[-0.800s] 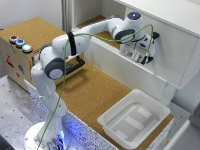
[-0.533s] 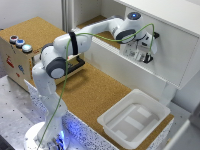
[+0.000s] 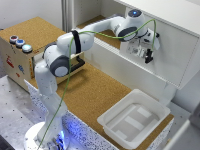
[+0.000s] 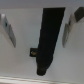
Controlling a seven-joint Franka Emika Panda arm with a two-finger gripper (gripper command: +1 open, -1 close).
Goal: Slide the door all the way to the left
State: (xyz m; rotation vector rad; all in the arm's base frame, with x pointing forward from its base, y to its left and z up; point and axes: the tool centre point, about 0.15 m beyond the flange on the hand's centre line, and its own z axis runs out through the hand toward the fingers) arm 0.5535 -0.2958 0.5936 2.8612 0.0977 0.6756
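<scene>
Little has shifted over the last moment: the end effector [image 3: 148, 55] stays at the door [image 3: 172, 52], fingers apart around its dark handle [image 4: 47, 40], so the slide toward nine o'clock looks barely begun.

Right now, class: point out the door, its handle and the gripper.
door [image 3: 165, 52], exterior view, bare white panel face.
handle [image 4: 48, 37], wrist view, middle of the dark bar.
gripper [image 3: 148, 55], exterior view, between the dark fingertips, against the door.

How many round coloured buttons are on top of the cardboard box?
3, in a row on the brown cardboard box at the exterior view's left: red button, blue button, grey-capped button. None looks hidden.
</scene>
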